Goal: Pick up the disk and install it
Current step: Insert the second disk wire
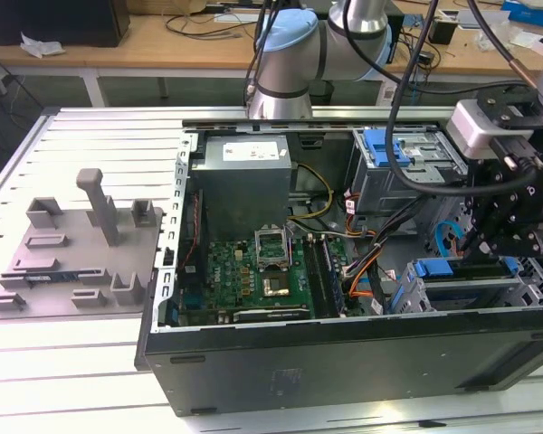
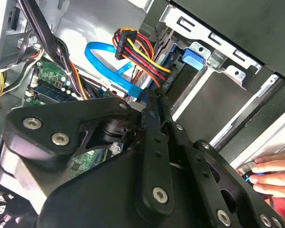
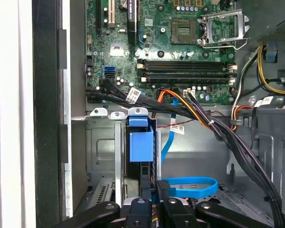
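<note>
The gripper [image 3: 152, 190] hangs over the drive bay at the near corner of the open computer case [image 1: 344, 371], on the exterior view's right. Its fingers [image 3: 145, 178] look nearly closed on a thin dark edge below the blue carrier frame of the disk [image 3: 141, 146] — which stands on edge in the bay. The blue data cable [image 3: 190, 186] and the power wire bundle [image 2: 137, 52] lie close by — either could snag or get pinched, in my judgement.
</note>
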Available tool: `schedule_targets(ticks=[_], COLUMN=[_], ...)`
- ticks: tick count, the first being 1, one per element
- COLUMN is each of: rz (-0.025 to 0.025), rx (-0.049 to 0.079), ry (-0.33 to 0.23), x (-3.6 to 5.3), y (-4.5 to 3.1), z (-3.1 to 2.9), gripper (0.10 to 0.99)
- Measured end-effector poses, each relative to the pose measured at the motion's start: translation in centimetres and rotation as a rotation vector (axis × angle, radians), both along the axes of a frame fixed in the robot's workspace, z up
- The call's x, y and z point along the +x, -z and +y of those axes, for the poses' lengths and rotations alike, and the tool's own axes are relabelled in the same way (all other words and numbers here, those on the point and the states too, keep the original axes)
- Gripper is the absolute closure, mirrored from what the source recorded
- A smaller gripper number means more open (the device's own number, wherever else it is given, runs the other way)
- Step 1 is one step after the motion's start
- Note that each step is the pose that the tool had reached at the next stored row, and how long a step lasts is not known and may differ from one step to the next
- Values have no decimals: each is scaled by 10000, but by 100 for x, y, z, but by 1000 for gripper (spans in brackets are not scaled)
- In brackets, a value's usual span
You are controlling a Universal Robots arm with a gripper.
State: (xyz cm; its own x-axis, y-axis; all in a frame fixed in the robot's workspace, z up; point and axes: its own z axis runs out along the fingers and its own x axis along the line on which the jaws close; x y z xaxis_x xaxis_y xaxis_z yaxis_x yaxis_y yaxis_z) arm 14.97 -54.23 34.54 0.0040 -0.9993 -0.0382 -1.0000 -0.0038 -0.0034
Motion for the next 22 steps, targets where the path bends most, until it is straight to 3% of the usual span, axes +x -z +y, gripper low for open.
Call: schedule_targets(ticks=[22], rz=[-10], rx=[-1], ry=[-56], x=[0], y=[6], z=[-5], gripper=[925])
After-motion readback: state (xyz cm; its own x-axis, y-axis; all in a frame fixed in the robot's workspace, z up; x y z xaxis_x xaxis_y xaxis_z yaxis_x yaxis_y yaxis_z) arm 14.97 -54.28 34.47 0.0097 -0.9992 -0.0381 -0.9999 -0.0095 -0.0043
